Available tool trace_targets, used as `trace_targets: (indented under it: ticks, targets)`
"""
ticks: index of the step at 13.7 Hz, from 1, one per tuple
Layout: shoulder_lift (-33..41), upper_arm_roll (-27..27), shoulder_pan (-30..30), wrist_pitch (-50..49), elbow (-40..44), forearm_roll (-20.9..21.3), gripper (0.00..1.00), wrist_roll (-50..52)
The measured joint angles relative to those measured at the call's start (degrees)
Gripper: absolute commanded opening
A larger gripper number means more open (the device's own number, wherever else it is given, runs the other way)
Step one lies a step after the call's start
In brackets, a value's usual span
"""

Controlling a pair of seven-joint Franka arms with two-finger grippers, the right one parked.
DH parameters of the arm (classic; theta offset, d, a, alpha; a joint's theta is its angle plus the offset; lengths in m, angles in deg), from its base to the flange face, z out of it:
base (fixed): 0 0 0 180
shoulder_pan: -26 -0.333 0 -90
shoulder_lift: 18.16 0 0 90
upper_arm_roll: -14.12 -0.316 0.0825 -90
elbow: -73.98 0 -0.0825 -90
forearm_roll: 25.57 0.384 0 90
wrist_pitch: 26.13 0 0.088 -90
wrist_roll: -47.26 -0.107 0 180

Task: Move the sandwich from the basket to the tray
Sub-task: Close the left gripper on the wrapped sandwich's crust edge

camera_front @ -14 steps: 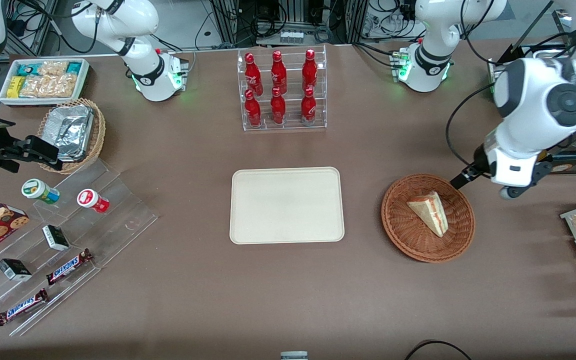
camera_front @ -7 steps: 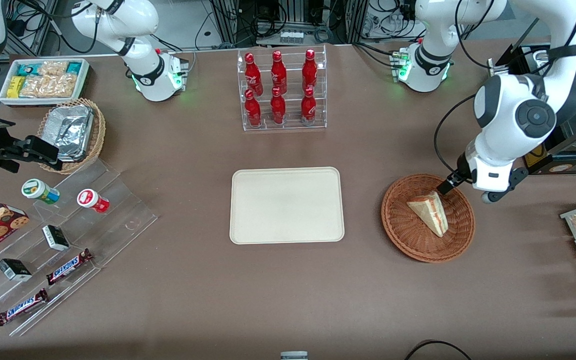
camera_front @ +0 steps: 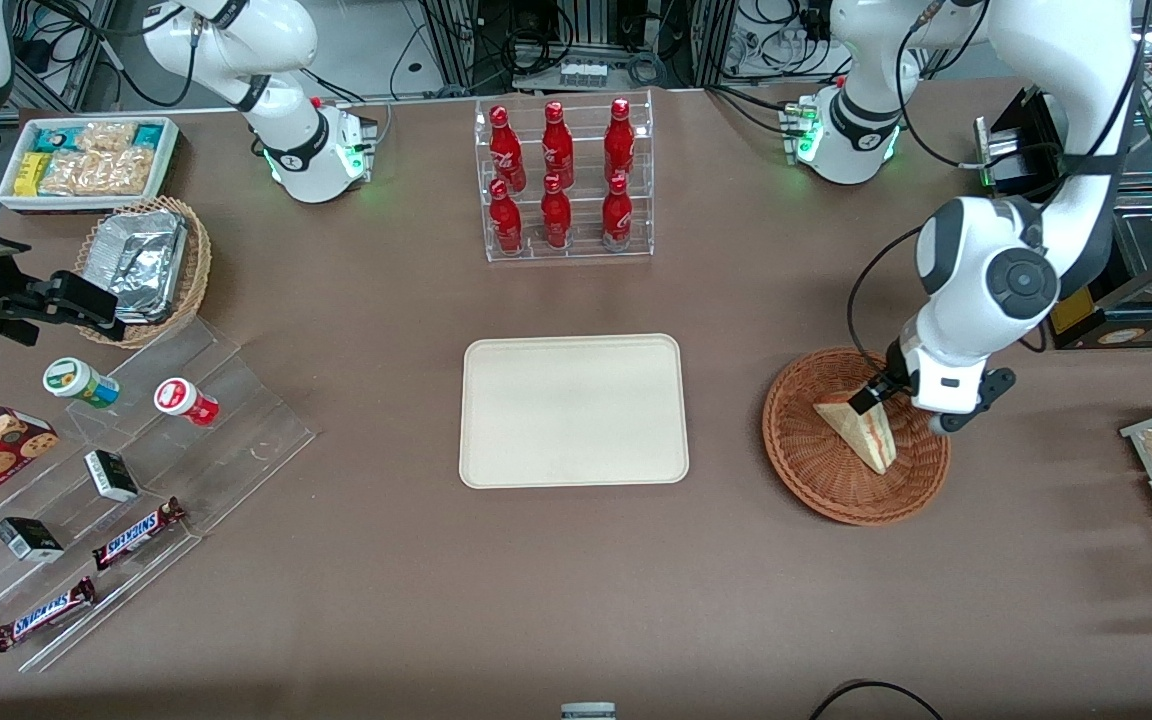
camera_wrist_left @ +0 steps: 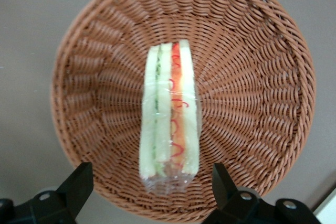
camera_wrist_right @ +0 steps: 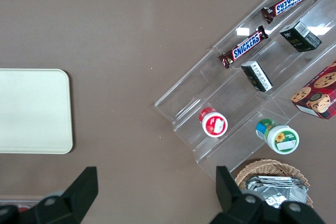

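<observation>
Your gripper [camera_wrist_left: 149, 187] hangs above the basket [camera_front: 816, 480], just over the thick end of the sandwich [camera_wrist_left: 169, 114], with its two fingers [camera_wrist_left: 77, 184] spread wide, one on each side of the wedge and not touching it. It holds nothing.

The sandwich lies in the basket, standing on its crust edge so that the cut edge with the red-orange and green layers looks up at your wrist camera. It is probably light and soft, and the clear wrap looks smooth, so it may slide between the pads. I think you should close on the two bread faces near the thick end, gently, because a hard squeeze can crush the bread.

The basket wall is low but it rises around the sandwich, so lift straight up before you go sideways; the light basket may come along if a finger catches the weave. The tray [camera_front: 496, 460] lies beside the basket, toward the parked arm's end of the table, and the brown table [camera_front: 726, 560] between the basket and the tray is bare.
</observation>
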Motion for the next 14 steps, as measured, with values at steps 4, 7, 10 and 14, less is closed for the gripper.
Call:
trace_targets:
  ticks: [4, 7, 10, 14]
  targets:
    - [-2.53, 0.24, -0.07, 3.23, 0.08, 0.00, 0.89, 0.01]
    - [-3.74, 0.21, -0.21, 4.78, 0.09, 0.00, 0.46, 0.02]
    - [-4.09, 0.21, -0.35, 5.26, 0.10, -0.03, 0.00, 0.81]
    - [-4.09, 0.21, -0.36, 5.26, 0.22, -0.03, 0.00, 1.76]
